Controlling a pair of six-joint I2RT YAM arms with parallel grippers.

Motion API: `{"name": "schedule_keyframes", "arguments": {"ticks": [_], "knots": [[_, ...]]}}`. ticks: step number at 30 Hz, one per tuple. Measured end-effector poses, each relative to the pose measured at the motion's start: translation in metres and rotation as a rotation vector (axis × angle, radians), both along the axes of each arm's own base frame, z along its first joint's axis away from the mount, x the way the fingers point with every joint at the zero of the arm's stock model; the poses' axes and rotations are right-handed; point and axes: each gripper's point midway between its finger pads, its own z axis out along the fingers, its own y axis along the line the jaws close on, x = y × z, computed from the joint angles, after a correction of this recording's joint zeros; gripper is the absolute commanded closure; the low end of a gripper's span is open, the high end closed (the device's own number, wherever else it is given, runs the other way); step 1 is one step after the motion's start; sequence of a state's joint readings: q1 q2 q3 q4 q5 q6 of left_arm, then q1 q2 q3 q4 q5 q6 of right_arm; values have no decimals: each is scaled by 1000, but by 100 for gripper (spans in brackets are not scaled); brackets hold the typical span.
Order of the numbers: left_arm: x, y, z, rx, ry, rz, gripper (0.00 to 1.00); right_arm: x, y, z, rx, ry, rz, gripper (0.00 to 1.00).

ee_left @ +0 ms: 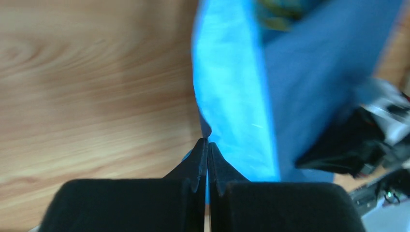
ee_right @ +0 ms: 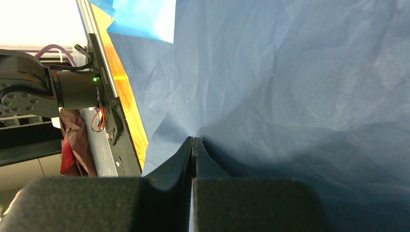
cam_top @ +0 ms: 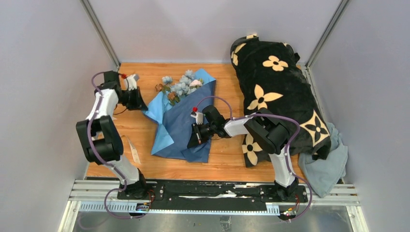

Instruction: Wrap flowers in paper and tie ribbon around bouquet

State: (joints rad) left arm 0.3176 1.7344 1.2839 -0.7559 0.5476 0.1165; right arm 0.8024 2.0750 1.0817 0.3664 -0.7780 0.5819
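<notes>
The paper (cam_top: 186, 128) lies crinkled in mid-table, navy side up, with light blue flaps along its left edge and far corner. The flowers (cam_top: 181, 87), pale blue blooms with a few pink-brown roses, poke out at its far end. My left gripper (cam_top: 141, 104) is at the paper's left edge. In the left wrist view it (ee_left: 208, 141) is shut, pinching the light blue edge of the paper (ee_left: 227, 96). My right gripper (cam_top: 196, 138) sits on the navy sheet, shut on a pinched fold of the paper (ee_right: 290, 72) whose creases run out from its tips (ee_right: 194, 139). The ribbon (cam_top: 134, 153), a pale narrow band, lies by the left arm.
A black plush blanket (cam_top: 280, 92) with cream flower prints is heaped at the right. A grey-blue cloth (cam_top: 329, 169) sticks out beneath its near end. White walls close in the wooden table (cam_top: 138, 130) on three sides. The arms' mounting rail (cam_top: 212, 191) runs along the near edge.
</notes>
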Motion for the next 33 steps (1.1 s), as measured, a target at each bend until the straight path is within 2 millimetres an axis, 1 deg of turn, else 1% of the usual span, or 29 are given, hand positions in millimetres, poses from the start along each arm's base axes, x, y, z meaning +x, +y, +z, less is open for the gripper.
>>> {"name": "schedule_keyframes", "arguments": {"ticks": [1, 2, 4, 6, 7, 9, 10, 11, 12, 14, 15, 16, 17, 18, 19, 20, 21, 22, 23, 24, 25, 26, 27, 28, 30, 33], "knots": [[0, -12, 14, -12, -32, -31, 100, 0, 0, 0, 0, 0, 0, 100], [0, -30, 32, -26, -77, -81, 100, 0, 0, 0, 0, 1, -1, 100], [-2, -82, 73, -61, -180, -222, 100, 1, 0, 0, 0, 3, -5, 100], [-8, -131, 103, -93, -256, -362, 100, 2, 0, 0, 2, 5, -7, 100], [-15, -167, 122, -122, -295, -463, 100, 2, 1, 1, 4, 5, -9, 100], [-24, -214, 142, -169, -340, -589, 100, 3, 1, 1, 8, 7, -14, 100], [-24, -231, 151, -195, -358, -626, 100, 5, 2, 2, 12, 3, -21, 100], [-30, -252, 153, -218, -359, -675, 100, 6, 3, 2, 14, -1, -27, 100], [-26, -267, 155, -242, -358, -695, 100, 9, 4, 3, 22, -12, -42, 100], [-10, -285, 148, -263, -345, -691, 100, 12, 3, 3, 30, -20, -69, 100], [-2, -286, 142, -257, -329, -680, 98, 14, 4, 3, 28, -23, -79, 100], [9, -283, 135, -247, -312, -661, 85, 17, 4, 4, 23, -30, -96, 100], [22, -273, 125, -228, -290, -626, 61, 20, 4, 4, 18, -36, -114, 100], [32, -256, 117, -208, -270, -575, 48, 23, 4, 4, 16, -38, -127, 100], [40, -234, 111, -194, -258, -524, 27, 24, 4, 4, 16, -37, -135, 100], [48, -193, 103, -174, -230, -409, 16, 25, 4, 4, 15, -34, -141, 100], [54, -156, 99, -151, -235, -321, 6, 26, 4, 3, 15, -29, -147, 100], [58, -119, 94, -122, -242, -231, 1, 26, 5, 3, 17, -24, -150, 100], [53, -59, 83, -77, -228, -69, 0, 27, 7, 3, 24, -20, -154, 100], [45, -20, 74, -40, -218, 27, 0, 28, 7, 3, 27, -18, -155, 100], [32, 15, 64, -3, -198, 123, 0, 28, 8, 3, 31, -15, -156, 100], [16, 42, 52, 30, -167, 202, 0, 29, 10, 3, 36, -15, -156, 100], [6, 52, 43, 42, -142, 233, 0, 29, 10, 3, 39, -15, -156, 100], [-5, 56, 27, 41, -107, 250, 0, 30, 11, 3, 42, -16, -156, 100], [-14, 56, 10, 23, -70, 260, 0, 30, 11, 4, 42, -17, -157, 100], [-28, 57, -29, -32, 17, 282, 0, 30, 11, 3, 42, -17, -156, 100]]}}
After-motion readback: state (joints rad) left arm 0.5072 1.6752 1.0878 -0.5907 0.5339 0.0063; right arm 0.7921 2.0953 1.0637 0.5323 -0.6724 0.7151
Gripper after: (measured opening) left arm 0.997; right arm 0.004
